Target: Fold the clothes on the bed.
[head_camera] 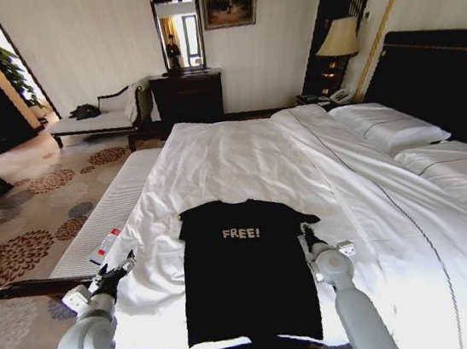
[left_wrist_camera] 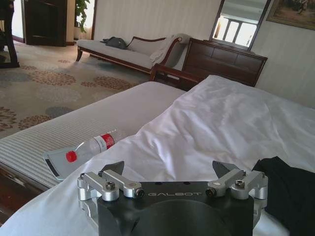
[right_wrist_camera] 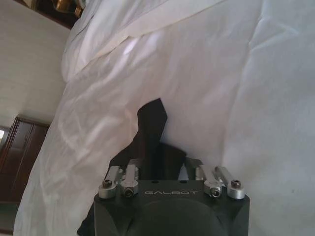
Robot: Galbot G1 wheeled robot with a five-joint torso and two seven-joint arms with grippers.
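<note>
A black short-sleeved T-shirt of soft fabric, with small white "FREE!" lettering across the chest, lies spread flat near the foot end of a very large bed with white sheets and duvet, its collar toward the far side and its hem reaching the near edge of the mattress. The left sleeve looks tucked in against the body, while the right sleeve sticks out a little toward the right gripper. That gripper sits low over the duvet just beside the shirt's right edge, at about chest height on the garment; in the right wrist view its fingers are spread apart, with the black sleeve fabric lying between and ahead of them, not pinched. The left gripper hovers off the shirt's left side, over the white duvet near the bed's edge, well apart from the fabric; its dark fingertips stand released, wide open with nothing between them. Beyond it, a clear plastic water bottle with a red cap and red label lies on its side on a narrow white-cushioned bench with fine stripes, which runs along the bed's left side.
</note>
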